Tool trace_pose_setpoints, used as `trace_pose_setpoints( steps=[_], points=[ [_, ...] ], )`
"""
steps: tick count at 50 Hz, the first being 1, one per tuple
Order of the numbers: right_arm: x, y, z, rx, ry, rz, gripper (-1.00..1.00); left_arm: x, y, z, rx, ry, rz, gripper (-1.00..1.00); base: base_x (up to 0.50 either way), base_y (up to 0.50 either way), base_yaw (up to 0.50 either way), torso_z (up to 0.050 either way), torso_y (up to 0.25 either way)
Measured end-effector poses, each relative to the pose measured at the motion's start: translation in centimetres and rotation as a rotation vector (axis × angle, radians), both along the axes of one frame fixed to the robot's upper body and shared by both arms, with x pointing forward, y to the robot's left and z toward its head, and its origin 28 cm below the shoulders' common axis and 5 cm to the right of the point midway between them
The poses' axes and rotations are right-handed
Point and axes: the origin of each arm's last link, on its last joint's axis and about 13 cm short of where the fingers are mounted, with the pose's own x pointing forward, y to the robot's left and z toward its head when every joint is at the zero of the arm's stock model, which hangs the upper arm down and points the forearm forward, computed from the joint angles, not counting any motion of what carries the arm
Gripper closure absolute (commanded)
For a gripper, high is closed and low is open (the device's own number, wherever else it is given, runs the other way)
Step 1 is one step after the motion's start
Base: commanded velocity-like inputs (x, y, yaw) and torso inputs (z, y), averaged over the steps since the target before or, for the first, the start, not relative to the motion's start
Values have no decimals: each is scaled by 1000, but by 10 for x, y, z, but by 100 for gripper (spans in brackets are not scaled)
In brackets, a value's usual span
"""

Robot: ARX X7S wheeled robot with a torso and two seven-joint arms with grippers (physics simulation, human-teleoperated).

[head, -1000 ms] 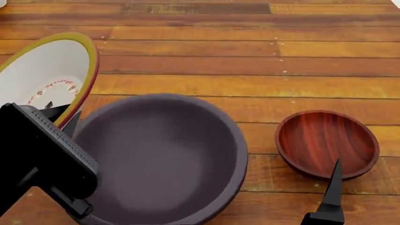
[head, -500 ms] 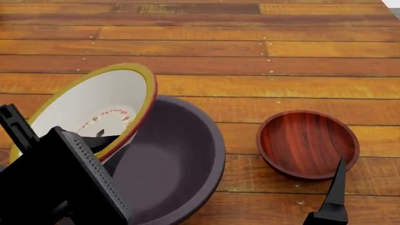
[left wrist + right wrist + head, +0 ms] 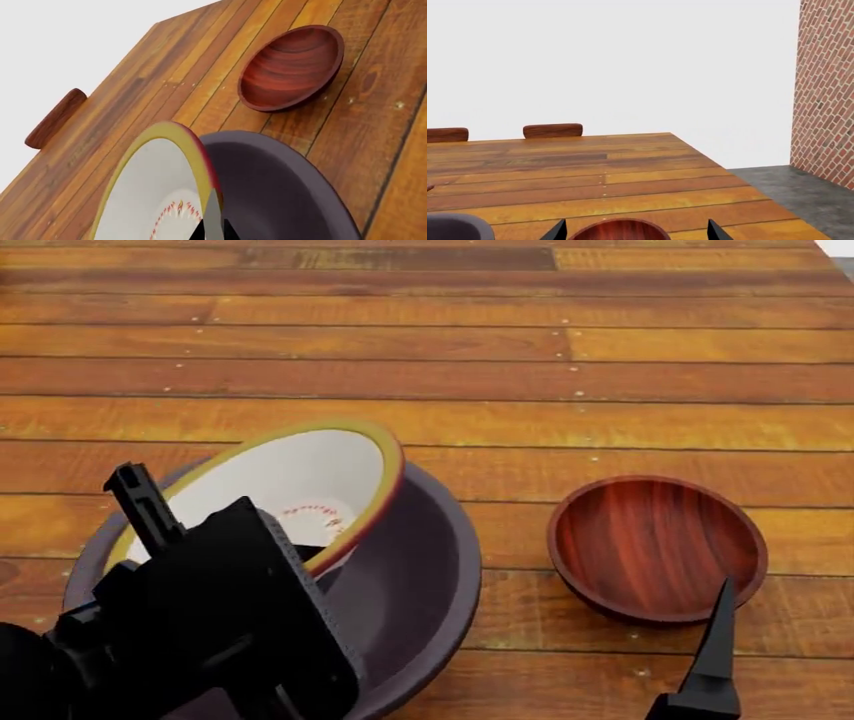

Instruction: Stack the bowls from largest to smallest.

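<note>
We see the left gripper (image 3: 314, 545) clamped on the white bowl's (image 3: 287, 480) rim, now lowered tilted into the purple-grey bowl (image 3: 427, 560); right gripper (image 3: 635, 231) spread apart above the red-brown bowl (image 3: 657, 545), unmoved on the surface (image 3: 534, 370).

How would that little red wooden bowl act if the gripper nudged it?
The red bowl looks stiff and glossy, so it would probably slide on the table rather than bend. Its rounded underside and shallow shape suggest it might rock or spin, though tipping seems unlikely.
</note>
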Motion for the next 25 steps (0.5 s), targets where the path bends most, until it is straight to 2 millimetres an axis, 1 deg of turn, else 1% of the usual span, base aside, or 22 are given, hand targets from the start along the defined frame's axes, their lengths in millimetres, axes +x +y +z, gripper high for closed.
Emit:
trace_pose_setpoints(
  steps=[25],
  points=[
    [1, 0, -1, 2, 3, -1, -100, 25, -1, -14, 12, 85, 21, 100, 0, 0, 0, 0, 0]
  ],
)
